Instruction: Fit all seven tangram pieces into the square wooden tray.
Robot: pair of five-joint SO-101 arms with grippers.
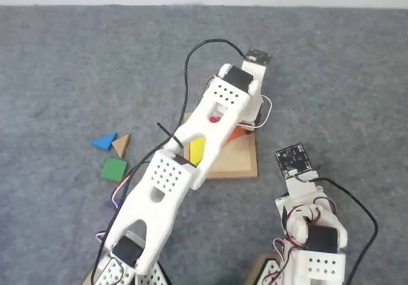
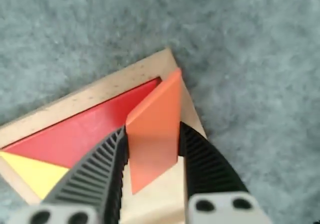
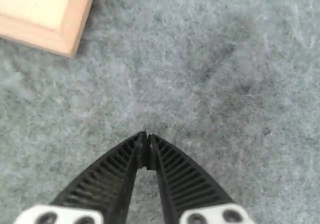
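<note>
Over the wooden tray (image 2: pixel 95 94) near the carpet's middle, the left gripper (image 2: pixel 151 134) pinches the orange piece (image 2: pixel 156 111) on edge by its flat faces, a thin, stiff, light slab likely to twist or slip, while the right gripper (image 3: pixel 147 140) rests closed and empty nearby.

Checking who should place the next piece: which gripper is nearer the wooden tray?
Left. The left gripper is over the tray at its corner, shut on the orange piece. The right gripper is shut, off the tray over the carpet.
</note>
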